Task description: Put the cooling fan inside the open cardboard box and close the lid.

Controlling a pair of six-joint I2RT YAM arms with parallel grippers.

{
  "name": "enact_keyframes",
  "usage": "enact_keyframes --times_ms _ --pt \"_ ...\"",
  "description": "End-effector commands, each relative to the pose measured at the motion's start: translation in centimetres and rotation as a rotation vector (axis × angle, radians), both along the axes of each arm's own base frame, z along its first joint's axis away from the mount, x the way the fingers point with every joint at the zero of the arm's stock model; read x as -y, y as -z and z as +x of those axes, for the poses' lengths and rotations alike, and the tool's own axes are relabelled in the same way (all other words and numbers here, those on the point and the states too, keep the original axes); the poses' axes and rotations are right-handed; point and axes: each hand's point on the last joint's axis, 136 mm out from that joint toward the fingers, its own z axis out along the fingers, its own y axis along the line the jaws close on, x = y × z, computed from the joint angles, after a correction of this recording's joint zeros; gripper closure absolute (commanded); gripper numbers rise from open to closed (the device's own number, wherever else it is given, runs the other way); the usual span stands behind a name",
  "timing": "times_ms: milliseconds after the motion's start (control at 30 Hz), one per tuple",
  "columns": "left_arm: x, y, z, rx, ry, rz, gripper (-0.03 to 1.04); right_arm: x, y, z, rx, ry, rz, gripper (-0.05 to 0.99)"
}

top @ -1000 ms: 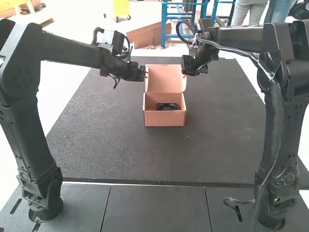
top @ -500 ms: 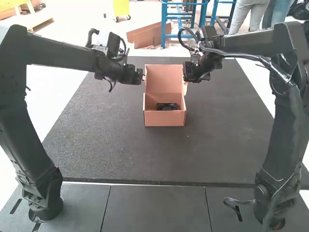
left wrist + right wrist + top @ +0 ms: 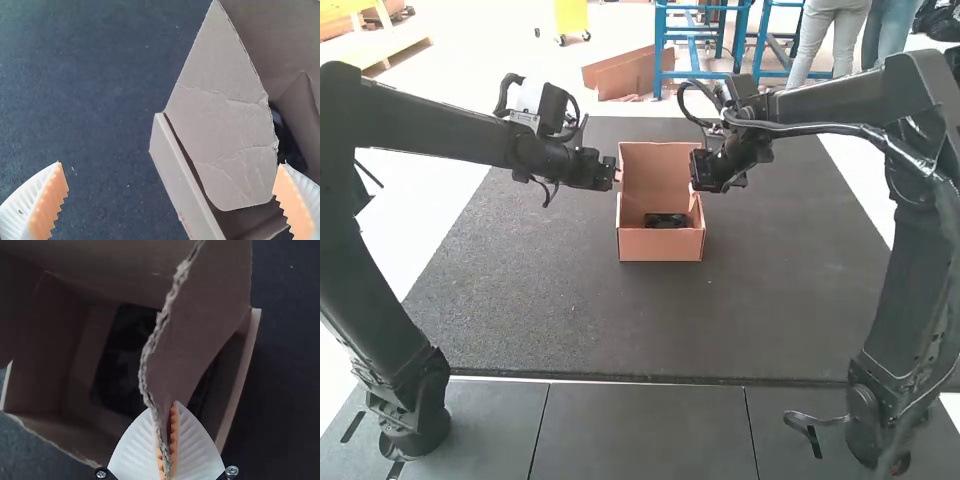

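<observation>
Right jaws lower, clamped on side flap [image 3: 210, 315], left jaws apart, nearer box [image 3: 660, 243].

The open brown cardboard box [image 3: 660, 242] stands near the middle of the dark flat mat [image 3: 520, 290] on the surface [image 3: 640, 440]. The square black cooling fan [image 3: 663, 220] lies inside it, on the bottom. The lid [image 3: 658, 168] rises upright from the box's far edge. The left claw [image 3: 611, 172] sits just left of the lid, fingers apart. The right claw [image 3: 697, 172], at the lid's right, pinches the right side flap [image 3: 200, 330].
</observation>
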Motion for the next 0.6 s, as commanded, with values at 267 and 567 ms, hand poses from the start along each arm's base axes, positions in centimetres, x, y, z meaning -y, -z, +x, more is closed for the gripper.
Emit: enact_keyframes --times_ms 267,567 --pt "0.2 0.2 -1.8 0.005 0.022 -0.003 0.04 0.7 0.9 -2.6 -0.009 -0.031 -0.037 0.95" --pt "-1.0 2.1 -4.3 -0.074 0.035 0.068 0.04 2.1 2.2 -3.0 -0.008 -0.018 -0.111 0.92"
